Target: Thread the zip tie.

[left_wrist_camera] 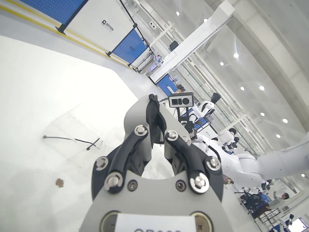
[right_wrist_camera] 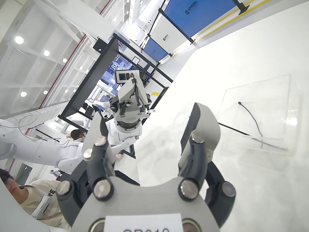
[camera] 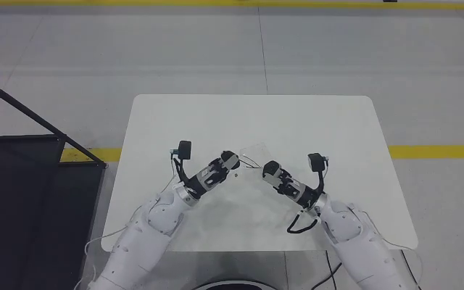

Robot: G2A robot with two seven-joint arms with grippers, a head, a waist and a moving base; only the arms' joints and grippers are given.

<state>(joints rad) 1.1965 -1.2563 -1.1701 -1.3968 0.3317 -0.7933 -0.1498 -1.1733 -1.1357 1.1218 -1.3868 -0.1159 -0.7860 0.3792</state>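
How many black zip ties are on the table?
2. A curved zip tie and a straight zip tie lie crossed on the clear sheet; none seems hidden.

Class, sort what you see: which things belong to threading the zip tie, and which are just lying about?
Belongs: black zip ties; clear sheet beneath them; left hand; right hand.
Lying about: small brown scrap on the table.

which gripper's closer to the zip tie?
Right, narrowly. The zip tie lies between them: its tail pokes off the clear sheet toward the right gripper; the left gripper sits beyond the sheet's opposite edge.
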